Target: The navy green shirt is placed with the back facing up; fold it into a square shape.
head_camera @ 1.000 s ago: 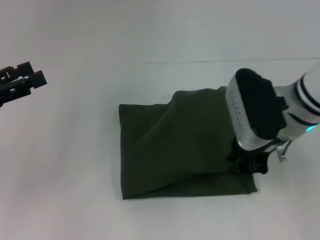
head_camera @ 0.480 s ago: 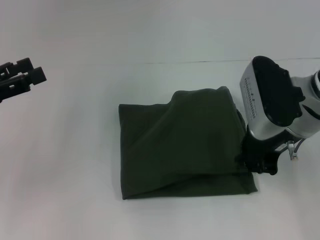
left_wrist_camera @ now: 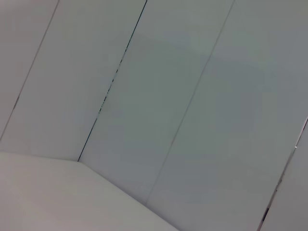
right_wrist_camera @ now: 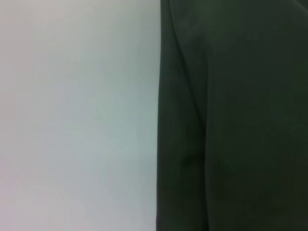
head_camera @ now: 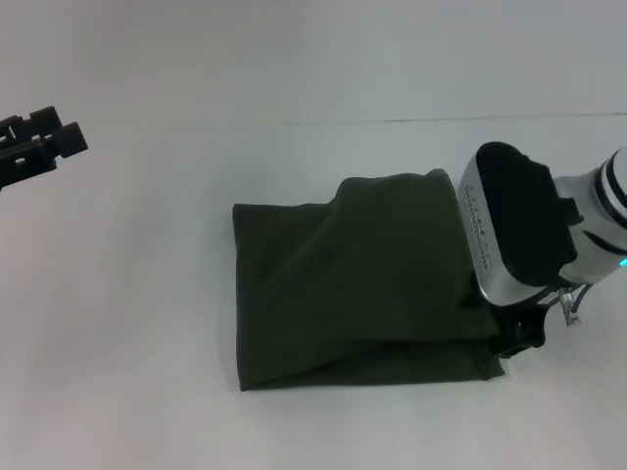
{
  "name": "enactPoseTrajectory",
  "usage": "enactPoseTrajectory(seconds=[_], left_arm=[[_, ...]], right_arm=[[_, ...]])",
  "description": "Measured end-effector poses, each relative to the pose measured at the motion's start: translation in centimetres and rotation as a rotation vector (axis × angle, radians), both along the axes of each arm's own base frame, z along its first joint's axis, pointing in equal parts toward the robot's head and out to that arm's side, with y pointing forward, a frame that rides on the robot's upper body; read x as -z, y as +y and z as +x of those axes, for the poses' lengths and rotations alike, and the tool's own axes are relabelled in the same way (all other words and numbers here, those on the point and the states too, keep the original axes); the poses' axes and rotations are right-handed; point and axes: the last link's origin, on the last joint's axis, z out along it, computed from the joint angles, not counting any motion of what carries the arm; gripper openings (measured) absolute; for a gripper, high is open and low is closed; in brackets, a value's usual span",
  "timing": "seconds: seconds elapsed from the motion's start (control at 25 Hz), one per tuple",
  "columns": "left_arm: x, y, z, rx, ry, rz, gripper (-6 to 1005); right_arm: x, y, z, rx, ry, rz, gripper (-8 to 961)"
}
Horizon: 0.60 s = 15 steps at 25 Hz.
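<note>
Dark olive-green cloth, the navy green shirt, folded to a rough square with soft diagonal creases, lying mid-table. White, matte surface all round. Right gripper at the shirt's right edge, fingers hidden under the wrist housing: cannot tell. Left gripper parked far left, cut off, fingers unclear.
</note>
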Motion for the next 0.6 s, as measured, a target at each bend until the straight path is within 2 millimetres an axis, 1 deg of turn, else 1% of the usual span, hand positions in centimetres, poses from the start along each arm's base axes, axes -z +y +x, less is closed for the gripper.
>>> enactPoseTrajectory(seconds=[0.32, 0.52, 0.6], left_arm=[[-0.1, 0.1, 0.1, 0.001, -0.006, 0.007, 887], [-0.2, 0.3, 0.2, 0.004, -0.005, 0.009, 887], [-0.2, 0.3, 0.3, 0.006, -0.004, 0.009, 887]], right_arm=[[1.4, -0.2, 0.6, -0.031, -0.020, -0.002, 624], [1.4, 0.3, 0.7, -0.036, -0.013, 0.032, 565], [1.3, 0.5, 0.7, -0.039, -0.017, 0.046, 496]])
